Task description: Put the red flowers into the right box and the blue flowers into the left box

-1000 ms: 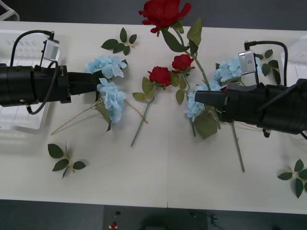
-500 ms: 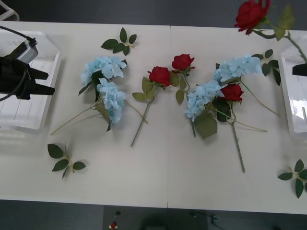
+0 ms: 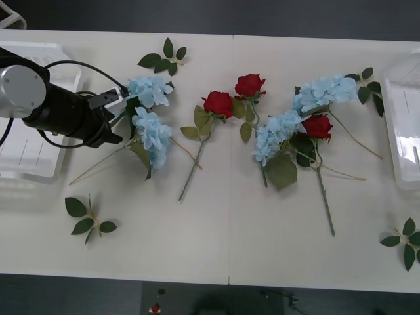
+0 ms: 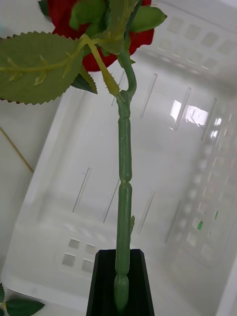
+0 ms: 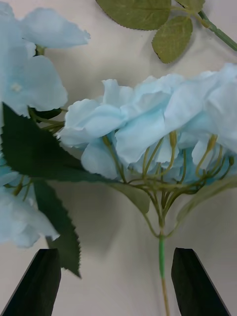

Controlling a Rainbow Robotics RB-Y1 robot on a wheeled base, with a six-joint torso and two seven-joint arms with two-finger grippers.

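Three red flowers (image 3: 218, 103) (image 3: 250, 84) (image 3: 317, 126) lie mid-table among blue flowers (image 3: 152, 134) (image 3: 274, 134) (image 3: 326, 90). My left gripper (image 3: 123, 113) reaches in from the left box (image 3: 26, 164) side, beside a blue flower (image 3: 149, 90). In the left wrist view that gripper (image 5: 116, 259) is open, with a blue cluster (image 5: 148, 123) and its thin stem just ahead of the black fingers (image 5: 37, 284). My right gripper (image 4: 121, 284) is shut on the green stem (image 4: 123, 197) of a red flower (image 4: 96, 29), held above the right box (image 4: 173, 163).
Bloomless leaf sprigs lie at the back (image 3: 164, 58), front left (image 3: 88, 220) and front right (image 3: 403, 243). The right box (image 3: 401, 131) sits at the table's right edge. The table's front strip is bare white surface.
The left arm swung from over the left box back to the left-hand blue flowers. The right arm carried its red flower off to the right, out of the front view.
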